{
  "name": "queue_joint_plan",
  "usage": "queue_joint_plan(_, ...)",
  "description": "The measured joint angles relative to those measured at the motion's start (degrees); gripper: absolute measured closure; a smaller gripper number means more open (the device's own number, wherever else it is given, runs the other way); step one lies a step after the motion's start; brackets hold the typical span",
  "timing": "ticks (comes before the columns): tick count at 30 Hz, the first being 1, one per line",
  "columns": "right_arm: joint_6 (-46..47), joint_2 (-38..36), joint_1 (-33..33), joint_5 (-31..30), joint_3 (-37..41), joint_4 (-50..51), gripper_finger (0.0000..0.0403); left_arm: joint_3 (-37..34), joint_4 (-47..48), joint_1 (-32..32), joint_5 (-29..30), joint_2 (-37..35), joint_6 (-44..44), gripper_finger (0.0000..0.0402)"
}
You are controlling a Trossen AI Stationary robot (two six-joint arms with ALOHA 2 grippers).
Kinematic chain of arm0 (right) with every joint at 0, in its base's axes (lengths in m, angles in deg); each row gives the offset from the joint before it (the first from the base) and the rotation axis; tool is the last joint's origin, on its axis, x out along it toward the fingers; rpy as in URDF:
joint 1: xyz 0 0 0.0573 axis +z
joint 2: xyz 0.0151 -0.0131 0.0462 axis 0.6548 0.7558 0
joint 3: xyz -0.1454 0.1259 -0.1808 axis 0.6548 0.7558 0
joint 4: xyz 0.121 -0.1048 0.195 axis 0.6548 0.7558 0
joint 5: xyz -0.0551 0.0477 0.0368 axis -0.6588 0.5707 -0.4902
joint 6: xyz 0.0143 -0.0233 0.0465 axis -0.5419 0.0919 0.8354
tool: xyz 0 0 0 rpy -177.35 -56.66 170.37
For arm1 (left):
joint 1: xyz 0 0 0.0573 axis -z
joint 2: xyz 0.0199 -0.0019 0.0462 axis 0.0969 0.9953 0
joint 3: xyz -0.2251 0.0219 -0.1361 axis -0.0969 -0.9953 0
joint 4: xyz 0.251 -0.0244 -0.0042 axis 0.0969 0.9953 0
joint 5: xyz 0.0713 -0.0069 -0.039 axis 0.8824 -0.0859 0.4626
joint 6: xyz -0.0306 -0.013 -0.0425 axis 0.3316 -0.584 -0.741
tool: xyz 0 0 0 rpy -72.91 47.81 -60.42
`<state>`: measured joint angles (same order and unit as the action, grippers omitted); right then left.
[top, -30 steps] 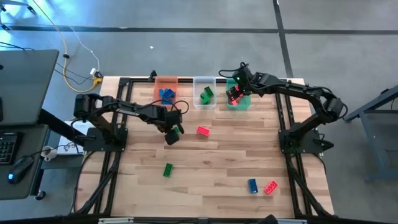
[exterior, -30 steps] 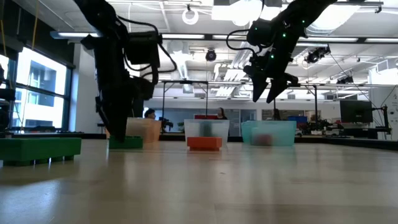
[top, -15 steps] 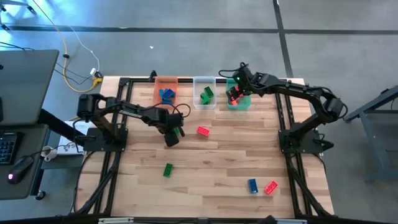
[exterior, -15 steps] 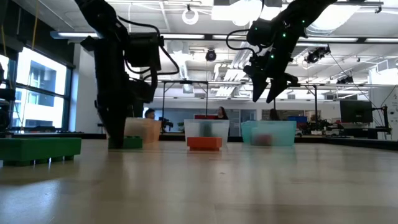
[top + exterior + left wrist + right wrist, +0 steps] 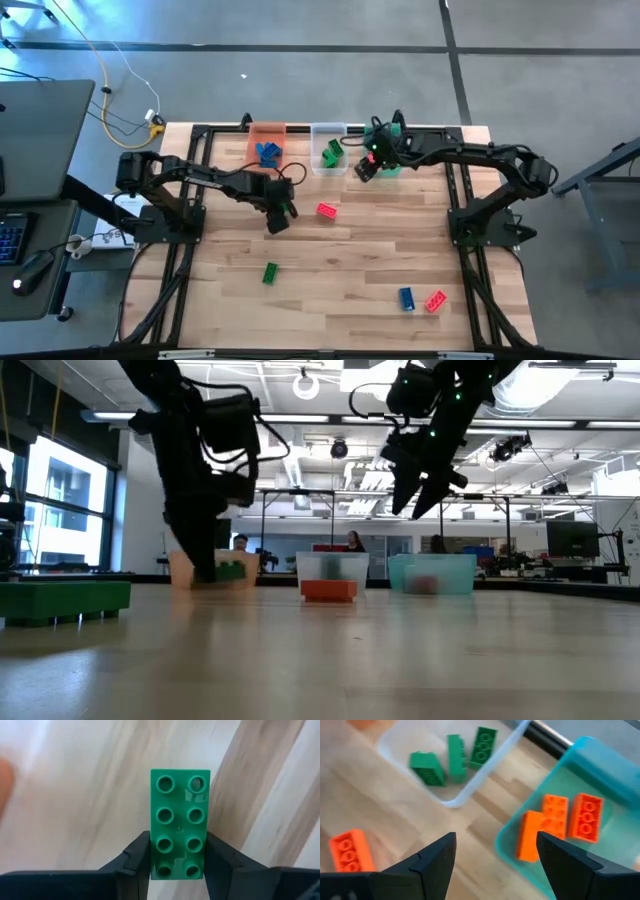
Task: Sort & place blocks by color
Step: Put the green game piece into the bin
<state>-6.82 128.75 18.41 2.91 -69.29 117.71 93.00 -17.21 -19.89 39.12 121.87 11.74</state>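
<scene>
Nearest the table's front edge, a blue block [image 5: 405, 298] and a red block [image 5: 435, 301] lie just beside each other, well away from the clear bin [image 5: 327, 150], with a lone green block [image 5: 269, 272] off to their left. In the low view a big green shape [image 5: 62, 600] fills the near left, too blurred to name for sure.

Moving toward the clear bin: the left gripper [image 5: 277, 215] is just above the table, and its body covers most of its catch from above. The wrist view settles it: both dark fingers [image 5: 138, 862] are pressed against the long sides of a green brick [image 5: 179, 824], studs facing the camera, jaws narrowed to the brick's width. A loose red brick [image 5: 327, 210] sits just right of it, between that gripper and the clear bin.

At the back, the clear bin holds green blocks [image 5: 455, 756], the orange bin [image 5: 266, 146] to its left holds blue ones [image 5: 267, 152], and the teal bin [image 5: 600, 795] to its right holds red ones [image 5: 565, 820]. The right gripper [image 5: 366, 166] hangs just beside the clear bin's right edge, fingers [image 5: 437, 860] spread wide, nothing between them.
</scene>
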Motion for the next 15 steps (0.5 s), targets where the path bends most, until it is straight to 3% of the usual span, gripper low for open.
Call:
queue_joint_plan(9, 4.8, 0.0, 7.5, -0.3, 0.0, -2.4, 0.0139, 3.1, -7.6, -2.6, 0.1, -3.6, 5.5, 0.0292)
queue_joint_plan(15, 8.9, 0.0, 12.3, -6.1, 0.0, -2.7, 0.0139, 7.0, -11.4, -6.0, 0.9, -3.6, 10.7, 0.0292)
